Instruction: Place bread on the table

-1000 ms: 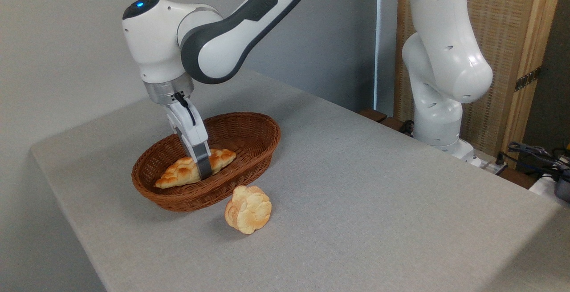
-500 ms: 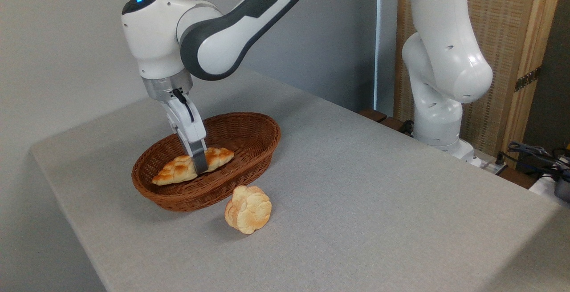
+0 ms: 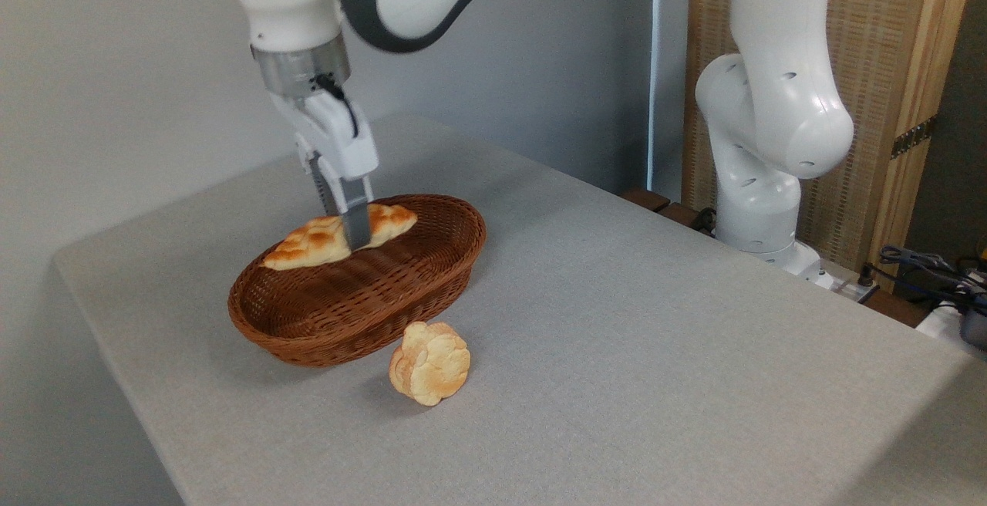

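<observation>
The long braided bread (image 3: 316,237), golden-brown with orange toasted patches, hangs in the air above the brown wicker basket (image 3: 416,290). My gripper (image 3: 353,233) is shut on its middle, fingers pointing down, one grey finger crossing the loaf's front. The loaf lies roughly level, its pointed ends sticking out left and right. The basket below shows nothing inside and rests on the light grey table (image 3: 617,321).
A small round flower-shaped pale roll (image 3: 429,362) stands on edge on the cloth just in front of the basket. The arm's white base (image 3: 759,197) rises at the table's far right edge, with cables (image 3: 925,267) beyond it.
My gripper has risen with the bread in it, lifting the loaf from the basket floor to above the rim. The basket and the round roll have stayed put.
</observation>
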`<state>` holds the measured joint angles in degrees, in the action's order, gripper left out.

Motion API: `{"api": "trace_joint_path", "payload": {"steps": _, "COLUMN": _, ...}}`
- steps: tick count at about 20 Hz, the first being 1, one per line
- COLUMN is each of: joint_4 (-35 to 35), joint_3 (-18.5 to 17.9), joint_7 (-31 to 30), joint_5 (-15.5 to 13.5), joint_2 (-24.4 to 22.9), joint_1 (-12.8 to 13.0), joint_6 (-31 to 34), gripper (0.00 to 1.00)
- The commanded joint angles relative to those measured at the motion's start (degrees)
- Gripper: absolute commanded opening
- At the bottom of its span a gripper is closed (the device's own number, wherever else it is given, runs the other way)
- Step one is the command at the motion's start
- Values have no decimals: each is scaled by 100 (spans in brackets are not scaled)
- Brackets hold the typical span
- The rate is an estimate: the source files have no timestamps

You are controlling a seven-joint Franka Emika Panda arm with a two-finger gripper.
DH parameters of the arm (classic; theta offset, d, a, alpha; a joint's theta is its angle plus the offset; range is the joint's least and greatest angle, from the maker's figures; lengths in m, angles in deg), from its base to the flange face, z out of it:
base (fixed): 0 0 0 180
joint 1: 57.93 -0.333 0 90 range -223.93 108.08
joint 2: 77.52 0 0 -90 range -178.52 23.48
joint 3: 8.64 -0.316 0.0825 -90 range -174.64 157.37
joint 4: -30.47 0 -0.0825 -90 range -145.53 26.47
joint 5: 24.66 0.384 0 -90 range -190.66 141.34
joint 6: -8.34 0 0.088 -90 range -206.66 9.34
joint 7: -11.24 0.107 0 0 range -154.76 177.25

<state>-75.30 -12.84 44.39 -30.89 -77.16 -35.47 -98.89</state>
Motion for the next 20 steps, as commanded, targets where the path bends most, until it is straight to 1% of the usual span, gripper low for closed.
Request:
{"api": "trace_joint_path", "payload": {"steps": 1, "joint_4": -75, "joint_3": -510, "joint_7": 25, "joint_5": 17, "joint_2": -440, "joint_1": 13, "joint_6": 413, "gripper": 39}}
{"api": "trace_joint_path", "payload": {"steps": 2, "joint_4": -84, "joint_3": -616, "joint_7": 77, "joint_5": 34, "joint_2": -493, "joint_1": 13, "joint_6": 466, "gripper": 39}}
{"api": "trace_joint_path", "payload": {"steps": 5, "joint_4": -119, "joint_3": -1160, "joint_7": 630, "joint_5": 43, "joint_2": -651, "joint_1": 13, "joint_6": 799, "gripper": 41}}
{"api": "trace_joint_path", "payload": {"steps": 8, "joint_4": -180, "joint_3": -1679, "joint_7": 754, "joint_5": 52, "joint_2": -651, "joint_1": 13, "joint_6": 862, "gripper": 44}}
{"api": "trace_joint_path", "payload": {"steps": 11, "joint_4": -365, "joint_3": -2110, "joint_7": 929, "joint_5": 52, "joint_2": -634, "joint_1": 13, "joint_6": 845, "gripper": 48}}
{"api": "trace_joint_path", "payload": {"steps": 12, "joint_4": -417, "joint_3": -2224, "joint_7": 982, "joint_5": 52, "joint_2": -634, "joint_1": 13, "joint_6": 844, "gripper": 60}}
{"api": "trace_joint_path", "payload": {"steps": 13, "joint_4": -470, "joint_3": -2321, "joint_7": 983, "joint_5": 61, "joint_2": -608, "joint_1": 13, "joint_6": 827, "gripper": 88}}
{"api": "trace_joint_path", "payload": {"steps": 14, "joint_4": -505, "joint_3": -2366, "joint_7": 992, "joint_5": 61, "joint_2": -573, "joint_1": 13, "joint_6": 801, "gripper": 100}}
{"api": "trace_joint_path", "payload": {"steps": 15, "joint_4": -515, "joint_3": -2375, "joint_7": 1000, "joint_5": 78, "joint_2": -537, "joint_1": 13, "joint_6": 783, "gripper": 100}}
{"api": "trace_joint_path", "payload": {"steps": 17, "joint_4": -515, "joint_3": -2366, "joint_7": 1035, "joint_5": 314, "joint_2": -388, "joint_1": 13, "joint_6": 792, "gripper": 100}}
{"api": "trace_joint_path", "payload": {"steps": 18, "joint_4": -549, "joint_3": -2366, "joint_7": 1044, "joint_5": 368, "joint_2": -353, "joint_1": 13, "joint_6": 792, "gripper": 100}}
{"api": "trace_joint_path", "payload": {"steps": 20, "joint_4": -559, "joint_3": -2366, "joint_7": 1044, "joint_5": 368, "joint_2": -344, "joint_1": 13, "joint_6": 783, "gripper": 100}}
